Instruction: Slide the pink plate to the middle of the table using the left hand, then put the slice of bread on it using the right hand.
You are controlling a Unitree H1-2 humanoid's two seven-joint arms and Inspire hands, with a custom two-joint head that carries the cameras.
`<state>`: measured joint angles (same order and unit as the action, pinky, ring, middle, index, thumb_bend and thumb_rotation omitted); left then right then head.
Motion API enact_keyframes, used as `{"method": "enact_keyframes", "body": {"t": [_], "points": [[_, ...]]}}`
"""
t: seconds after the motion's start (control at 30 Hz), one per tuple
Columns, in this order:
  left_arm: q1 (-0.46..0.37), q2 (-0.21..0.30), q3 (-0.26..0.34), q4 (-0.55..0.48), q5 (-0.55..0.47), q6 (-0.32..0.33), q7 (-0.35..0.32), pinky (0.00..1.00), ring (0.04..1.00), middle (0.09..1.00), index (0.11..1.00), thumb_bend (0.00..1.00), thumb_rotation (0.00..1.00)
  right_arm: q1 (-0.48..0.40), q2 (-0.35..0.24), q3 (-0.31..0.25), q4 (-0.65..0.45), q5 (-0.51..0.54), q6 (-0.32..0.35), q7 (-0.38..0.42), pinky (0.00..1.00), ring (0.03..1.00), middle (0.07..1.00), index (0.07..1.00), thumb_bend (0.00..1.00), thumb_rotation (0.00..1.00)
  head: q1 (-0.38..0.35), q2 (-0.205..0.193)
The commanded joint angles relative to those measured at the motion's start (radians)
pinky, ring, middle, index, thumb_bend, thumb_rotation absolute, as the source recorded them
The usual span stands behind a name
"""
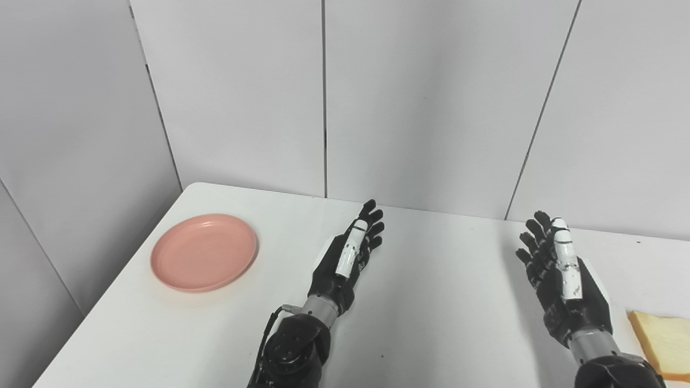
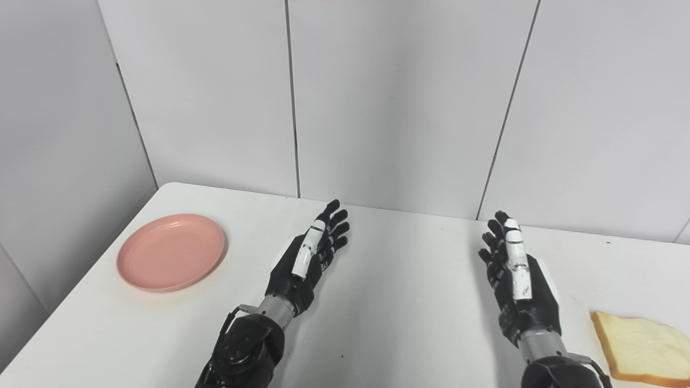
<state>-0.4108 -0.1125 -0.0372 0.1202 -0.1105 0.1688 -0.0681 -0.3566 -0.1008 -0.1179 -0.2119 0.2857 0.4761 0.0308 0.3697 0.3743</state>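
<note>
A round pink plate [image 1: 204, 251] lies on the left side of the white table [image 1: 442, 302]. A slice of bread [image 2: 642, 348] lies flat near the table's right front, partly cut off by the picture edge in the left eye view. My left hand [image 1: 347, 260] hovers near the table's middle, to the right of the plate and apart from it, fingers stretched out and holding nothing. To the left of the bread, my right hand [image 1: 560, 272] is raised with fingers spread, empty too.
White wall panels [image 1: 420, 97] rise right behind the table's far edge and along its left side. The table's rounded far-left corner [image 1: 194, 187] is near the plate. Nothing else stands on the table.
</note>
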Motion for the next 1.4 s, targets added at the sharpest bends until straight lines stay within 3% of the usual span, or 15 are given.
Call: {"method": "enact_keyframes", "body": {"t": [0.0, 0.4, 0.53, 0.73, 1.0, 1.13, 1.37], "points": [[-0.053, -0.002, 0.006, -0.042, -0.015, -0.029, -0.005, 0.97, 0.968, 0.964, 0.952, 0.37, 1.0, -0.027, -0.011, 0.004, -0.035, 0.015, -0.008, 0.007, 1.0, 1.0, 1.0, 1.0, 0.12, 1.0, 0.001, 0.001], [-0.067, 0.04, 0.041, -0.153, -0.007, 0.001, 0.019, 1.0, 0.966, 0.967, 0.955, 0.41, 1.0, -0.026, -0.032, 0.015, -0.036, 0.035, -0.008, 0.004, 1.0, 1.0, 1.0, 1.0, 0.11, 1.0, 0.012, 0.007], [-0.068, 0.053, 0.065, -0.183, 0.005, -0.027, 0.04, 0.99, 0.952, 0.954, 0.94, 0.42, 1.0, -0.027, -0.034, 0.021, -0.043, 0.046, -0.007, -0.012, 1.0, 1.0, 1.0, 1.0, 0.11, 1.0, 0.014, 0.009], [-0.072, 0.083, 0.12, -0.225, -0.023, -0.053, 0.053, 0.98, 0.943, 0.949, 0.929, 0.45, 1.0, -0.027, -0.039, 0.025, -0.044, 0.049, -0.007, -0.017, 1.0, 1.0, 1.0, 1.0, 0.11, 1.0, 0.02, 0.012], [-0.079, 0.111, 0.187, -0.326, -0.047, -0.03, 0.093, 0.97, 0.952, 0.961, 0.947, 0.41, 1.0, -0.027, -0.046, 0.026, -0.042, 0.054, -0.007, -0.015, 1.0, 1.0, 1.0, 1.0, 0.1, 1.0, 0.025, 0.016], [-0.085, 0.117, 0.229, -0.353, -0.023, -0.051, 0.148, 0.93, 0.935, 0.936, 0.928, 0.41, 1.0, -0.026, -0.055, 0.031, -0.044, 0.058, -0.007, -0.018, 1.0, 1.0, 1.0, 1.0, 0.11, 1.0, 0.032, 0.02], [-0.078, 0.185, 0.301, -0.331, -0.04, -0.117, 0.167, 0.95, 0.947, 0.947, 0.938, 0.44, 1.0, -0.026, -0.057, 0.031, -0.044, 0.065, -0.007, -0.02, 1.0, 1.0, 1.0, 1.0, 0.11, 1.0, 0.041, 0.021]]}}
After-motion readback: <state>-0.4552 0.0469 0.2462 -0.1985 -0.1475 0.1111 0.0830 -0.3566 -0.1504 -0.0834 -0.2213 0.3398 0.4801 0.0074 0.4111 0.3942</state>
